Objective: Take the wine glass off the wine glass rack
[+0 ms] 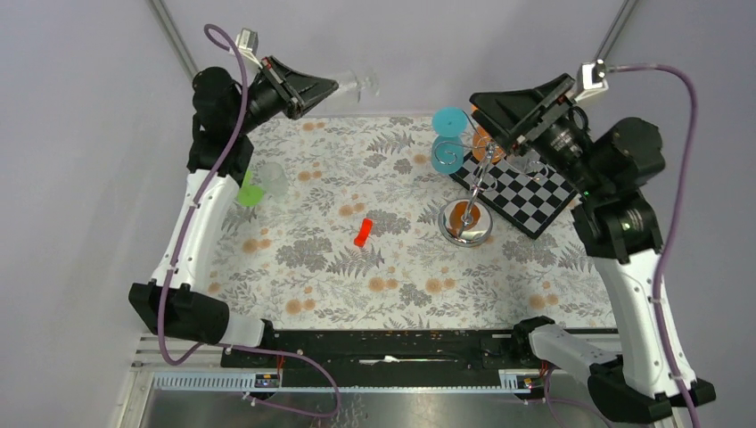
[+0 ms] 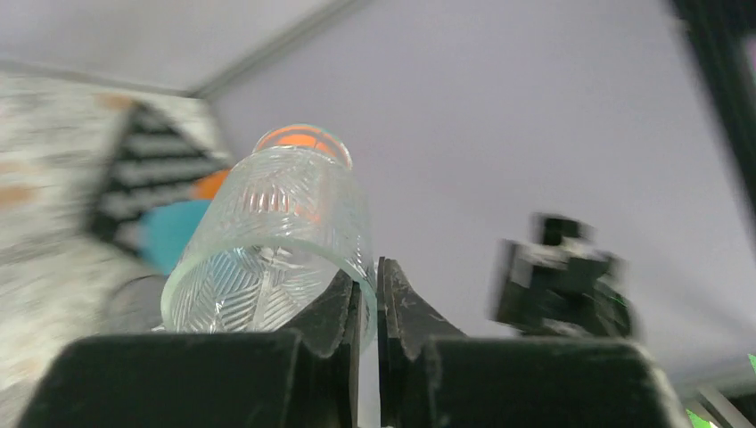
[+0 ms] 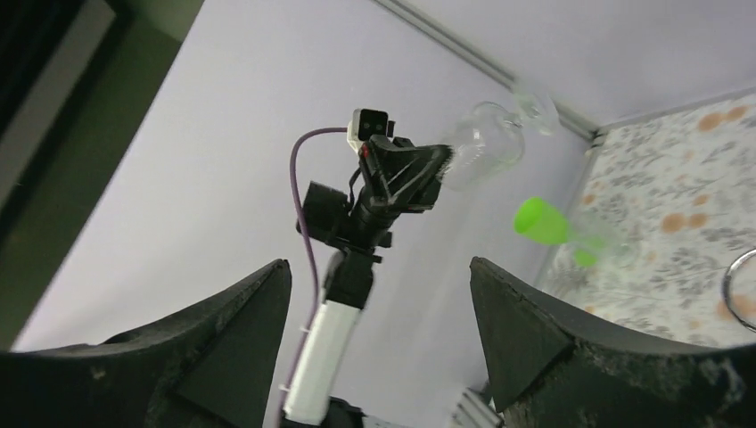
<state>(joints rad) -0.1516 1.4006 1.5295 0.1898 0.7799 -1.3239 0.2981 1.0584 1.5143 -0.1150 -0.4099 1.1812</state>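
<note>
Here the left gripper point(image 2: 370, 278), jaws almost closed, pinches the wine glass point(image 2: 267, 241) by its rim, holding it aloft, well apart from the wine glass rack point(image 1: 466, 221), probably to clear its wire arms; the right gripper point(image 3: 379, 294) gapes wide, empty.

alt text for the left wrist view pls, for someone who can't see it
A clear, cut-pattern wine glass is pinched by its rim between the closed fingers of the left gripper, tilted against a plain grey wall. Blurred behind it at left are the chequered board and something teal; a blurred black arm part sits at right.
</note>
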